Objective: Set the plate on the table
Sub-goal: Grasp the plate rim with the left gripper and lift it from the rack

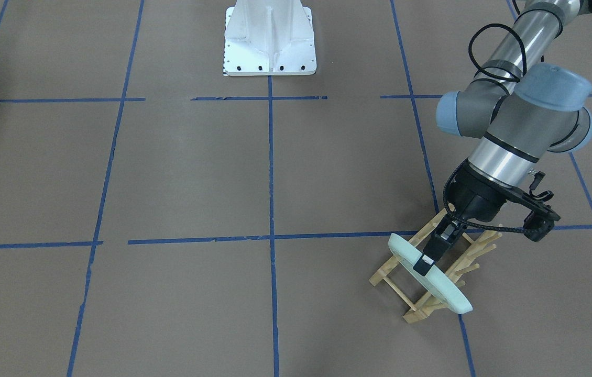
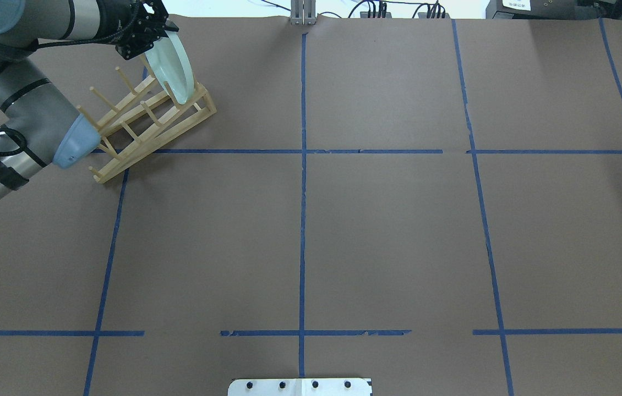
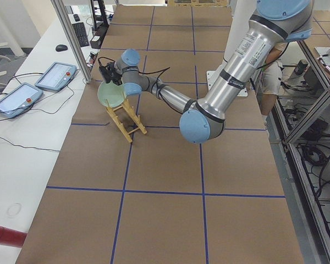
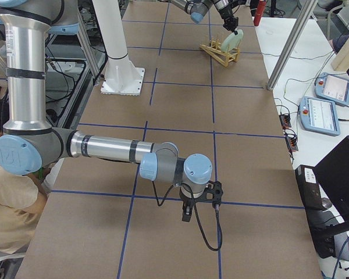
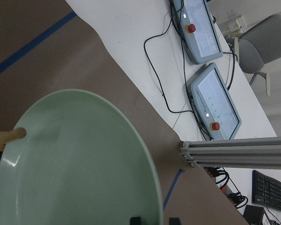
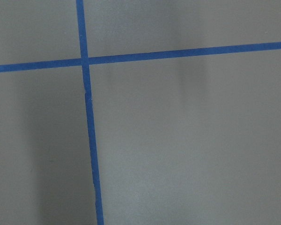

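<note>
The pale mint-green plate [image 1: 450, 293] stands on edge, tilted, among the pegs of the light wooden dish rack [image 1: 391, 273] at the far left of the table [image 1: 196, 173]. My left gripper [image 1: 424, 264] reaches down over the plate's upper rim. In the left wrist view the plate [image 5: 75, 164] fills the lower left, and the two fingertips of the left gripper [image 5: 154, 220] sit close on either side of its rim, shut on it. My right gripper [image 4: 187, 214] hangs low over bare table on the other side and shows only in the exterior right view. I cannot tell whether it is open or shut.
The white robot base [image 1: 270, 42] stands at the table's near edge. Beyond the far edge by the rack, a white bench holds two teach pendants [image 5: 210, 98] and cables. An aluminium post [image 5: 234, 152] stands at that corner.
</note>
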{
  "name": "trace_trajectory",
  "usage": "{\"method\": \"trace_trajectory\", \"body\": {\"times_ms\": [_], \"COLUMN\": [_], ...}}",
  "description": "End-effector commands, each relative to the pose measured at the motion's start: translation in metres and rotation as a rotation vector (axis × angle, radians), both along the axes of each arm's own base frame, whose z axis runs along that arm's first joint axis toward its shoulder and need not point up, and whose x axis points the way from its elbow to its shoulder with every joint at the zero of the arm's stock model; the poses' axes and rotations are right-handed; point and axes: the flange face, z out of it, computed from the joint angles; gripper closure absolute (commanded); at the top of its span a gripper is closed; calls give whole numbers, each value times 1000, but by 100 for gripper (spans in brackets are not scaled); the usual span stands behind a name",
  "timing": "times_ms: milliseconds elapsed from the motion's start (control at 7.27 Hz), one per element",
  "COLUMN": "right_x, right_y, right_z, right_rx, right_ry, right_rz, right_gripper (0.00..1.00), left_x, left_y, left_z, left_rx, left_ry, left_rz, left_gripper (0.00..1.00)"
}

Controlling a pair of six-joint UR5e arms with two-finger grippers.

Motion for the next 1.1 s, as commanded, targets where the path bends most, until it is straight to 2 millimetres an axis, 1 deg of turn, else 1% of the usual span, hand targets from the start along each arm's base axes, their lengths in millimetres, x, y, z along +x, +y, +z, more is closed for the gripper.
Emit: {"method": "trace_trajectory", "body": {"times_ms": [0, 138, 275, 412, 550, 688, 825, 962], "right_x": [0, 0, 0, 0, 0, 0, 0, 0], "right_y": [0, 0, 0, 1, 0, 0, 0, 1], "right_z": [0, 0, 0, 1, 0, 0, 0, 1], "right_rx": [0, 0, 0, -2, 0, 0, 0, -2], "right_ry": [0, 0, 0, 0, 0, 0, 0, 0], "right_rz": [0, 0, 0, 0, 0, 0, 0, 0], "right_gripper": [0, 0, 0, 0, 0, 0, 0, 0], "left_x": [-12, -22, -52, -78, -96, -101, -92, -44], "left_y": [12, 18, 19, 24, 33, 42, 48, 74], "left_z": [-14, -30, -48, -68, -87, -100, -108, -119], "left_rx": [28, 59, 95, 137, 175, 188, 120, 22], "left_ry": [19, 40, 61, 83, 106, 122, 91, 27], "left_rz": [-3, -16, -52, -84, -104, -103, -93, -5], "left_gripper": [100, 100, 100, 100, 100, 100, 100, 100]}}
